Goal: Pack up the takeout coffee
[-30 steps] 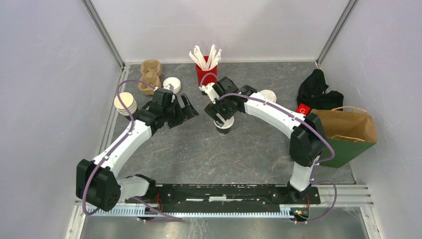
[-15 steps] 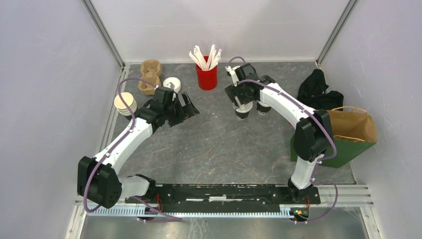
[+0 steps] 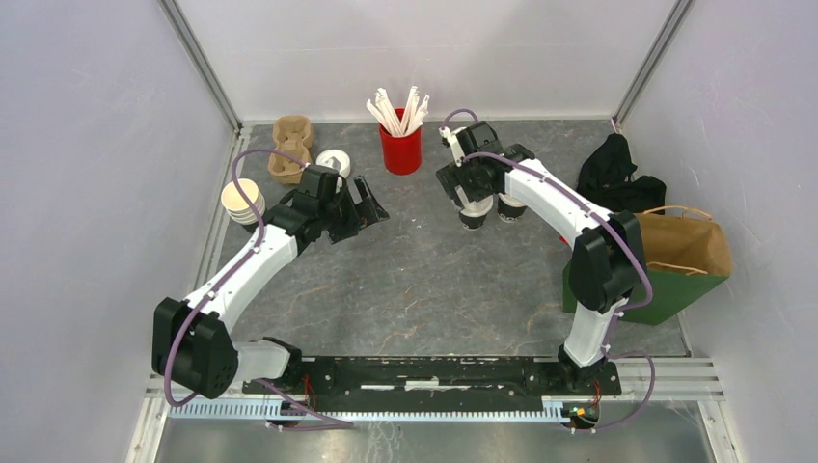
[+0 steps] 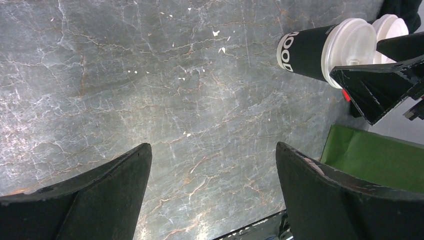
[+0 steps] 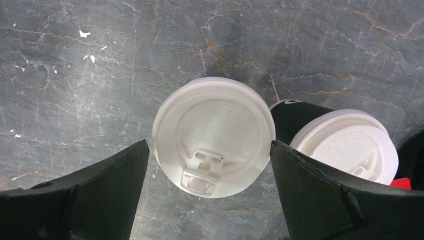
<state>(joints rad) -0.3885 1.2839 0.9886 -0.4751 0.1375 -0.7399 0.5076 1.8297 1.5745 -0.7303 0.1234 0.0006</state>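
near: bag [image 3: 675, 256] at the table's [image 3: 424, 280] 3 o'clock edge | my left hand [image 4: 214, 150] wide over bare table | far: my right hand [image 5: 207, 145] wide astride one lidded cup [image 5: 212, 125], twin [image 5: 345, 145] just beside at 3 o'clock | best, I judge: rise straight, nudging neither lid

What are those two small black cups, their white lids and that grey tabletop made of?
The small black cups look like matte paper, with white lettering printed on the wall. Their white sip lids seem moulded plastic, glossy, with an embossed tab. The grey veined tabletop looks like stone or stone-print laminate; I cannot tell which.
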